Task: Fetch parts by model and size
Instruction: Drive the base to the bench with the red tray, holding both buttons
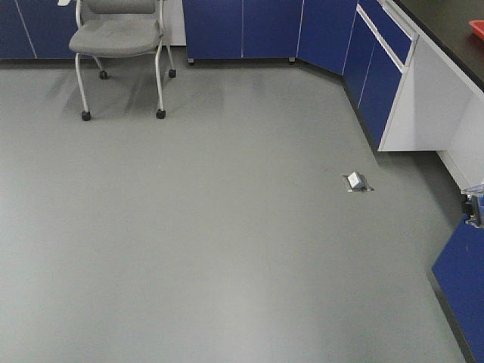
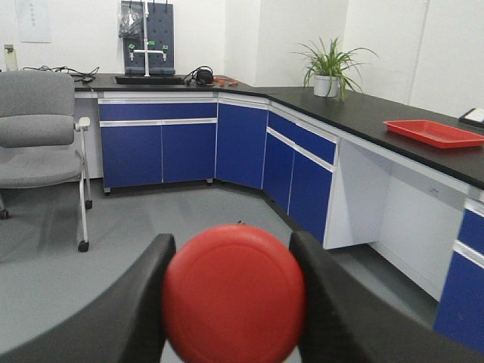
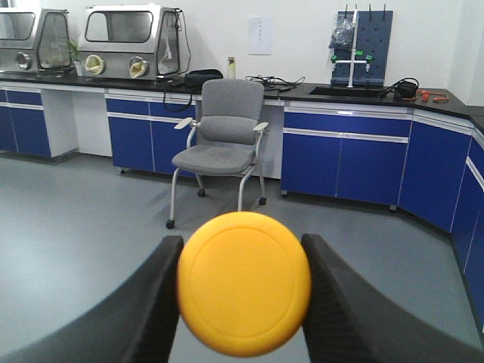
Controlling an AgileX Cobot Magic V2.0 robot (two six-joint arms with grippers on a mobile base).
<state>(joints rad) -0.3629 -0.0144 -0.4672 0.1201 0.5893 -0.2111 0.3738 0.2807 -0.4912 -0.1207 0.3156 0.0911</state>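
Observation:
In the left wrist view the round red cap of a push button (image 2: pixel 233 295) fills the space between my two dark fingers (image 2: pixel 128 310); my left gripper (image 2: pixel 233 299) is shut on it. In the right wrist view a yellow-capped push button (image 3: pixel 243 281) is pinched between dark fingers (image 3: pixel 340 302), with my right gripper (image 3: pixel 243 286) shut on it. Both caps face the cameras, so the bases behind them are hidden. Neither gripper nor either part shows in the front view.
Grey floor (image 1: pixel 212 227) stretches ahead with a small floor socket (image 1: pixel 356 181). A grey wheeled chair (image 1: pixel 119 38) stands at the back left. Blue cabinets (image 1: pixel 378 68) under a black counter run along the right, where a red tray (image 2: pixel 432 132) lies.

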